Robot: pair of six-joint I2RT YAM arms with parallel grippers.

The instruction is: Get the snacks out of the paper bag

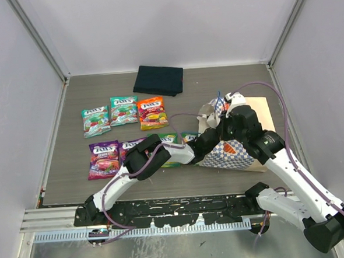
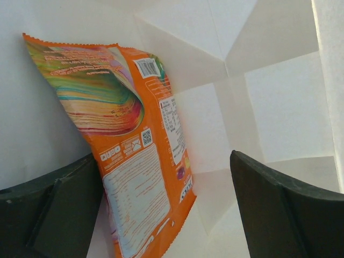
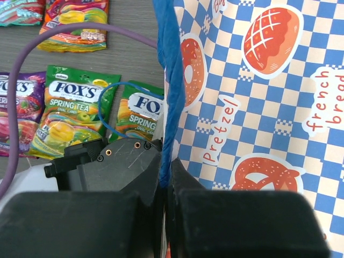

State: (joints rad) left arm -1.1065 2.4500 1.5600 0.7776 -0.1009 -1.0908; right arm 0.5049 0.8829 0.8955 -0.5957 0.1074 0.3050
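Left gripper [image 2: 161, 183] is inside the bag [image 2: 279, 102], fingers spread wide and holding nothing. One orange pouch [image 2: 134, 177] stands between them, long axis roughly along the fingers. It leans on the bag wall and apparently touches one finger, well apart from the other. Right gripper [image 3: 166, 185] is clamped on the bag's blue-edged rim. The left arm is nearer; closing should catch the pouch.

Glossy plastic orange pouch [image 2: 140, 161], smooth matt paper bag [image 3: 258, 107], dark woven cloth [image 1: 158, 80], matt grained tabletop [image 1: 74, 152]
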